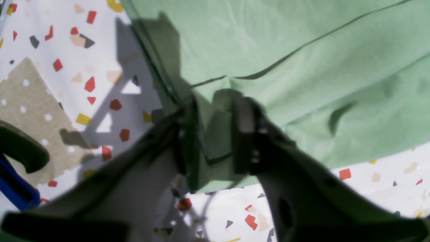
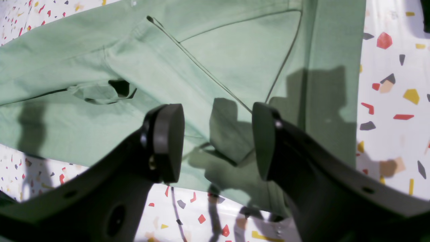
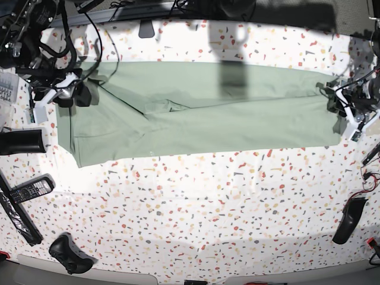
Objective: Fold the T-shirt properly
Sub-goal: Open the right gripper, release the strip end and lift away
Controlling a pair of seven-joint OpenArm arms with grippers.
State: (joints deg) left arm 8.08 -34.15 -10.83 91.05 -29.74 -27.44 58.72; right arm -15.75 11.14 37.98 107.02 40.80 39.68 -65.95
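Observation:
The pale green T-shirt lies folded into a long band across the far half of the speckled table. At the shirt's right end in the base view, my left gripper is low over its corner. In the left wrist view its fingers stand a little apart, with the shirt's corner lying on the table below them. At the other end, my right gripper is open. In the right wrist view its jaws hang wide apart well above the shirt, gripping nothing.
Along the table's left edge sit a black cylinder, a remote control, a long black strip and a game controller. A dark handle-like object lies at the right edge. Cables crowd the far left corner.

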